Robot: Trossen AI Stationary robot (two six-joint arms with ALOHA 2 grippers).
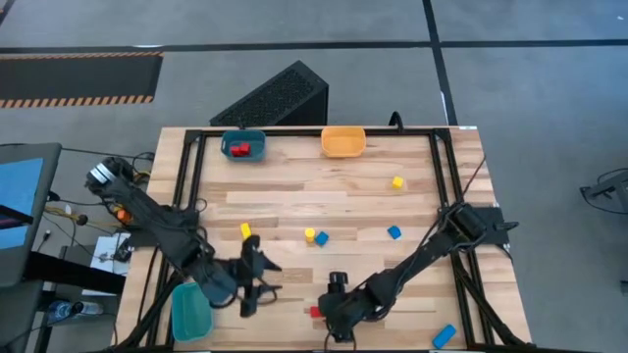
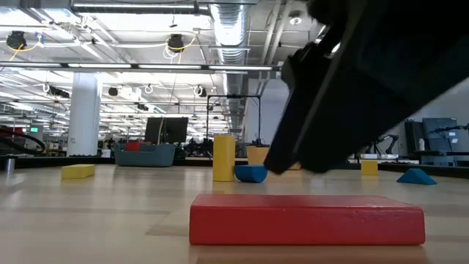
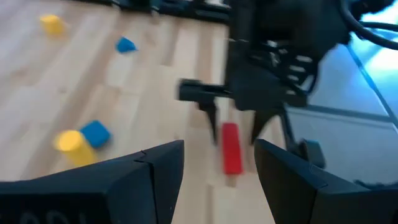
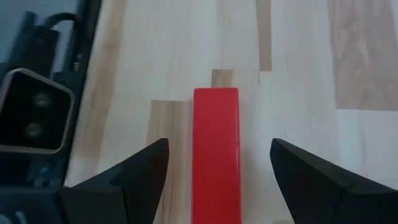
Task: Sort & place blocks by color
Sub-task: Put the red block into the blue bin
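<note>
Counter [image 1: 294,206] is pale butcher-block wood, planks of varying tone with visible seams, framed by black rails; grey floor around it, an open hall with ceiling ducts and lamps beyond in the low view. Right gripper [image 4: 217,186] sits low near the counter's front edge, its dark, matte, wedge-shaped fingers [image 4: 134,174] spread apart with a smooth red bar block [image 4: 216,149] lying flat on the wood between them, not touched on either side. The bar is rectangular, sharp-edged, solid red [image 2: 306,218]. Left gripper [image 3: 217,180] is just beside the right one, pointing toward it, fingers [image 3: 158,168] parted and empty; the red bar [image 3: 232,147] lies ahead of the gap, under the right arm's wrist. Farther out from both sets of fingers: a yellow cylinder [image 1: 309,234] touching a blue half-cylinder, a yellow bar [image 1: 245,230], a blue piece [image 1: 393,232], a yellow cube [image 1: 396,182], a blue bar [image 1: 444,336] near the front right corner. At the far edge, a teal bin [image 1: 244,134] holding red blocks [image 1: 238,149], and an orange-yellow bin [image 1: 343,142]. Another teal bin [image 1: 191,312] sits beside the left arm.
</note>
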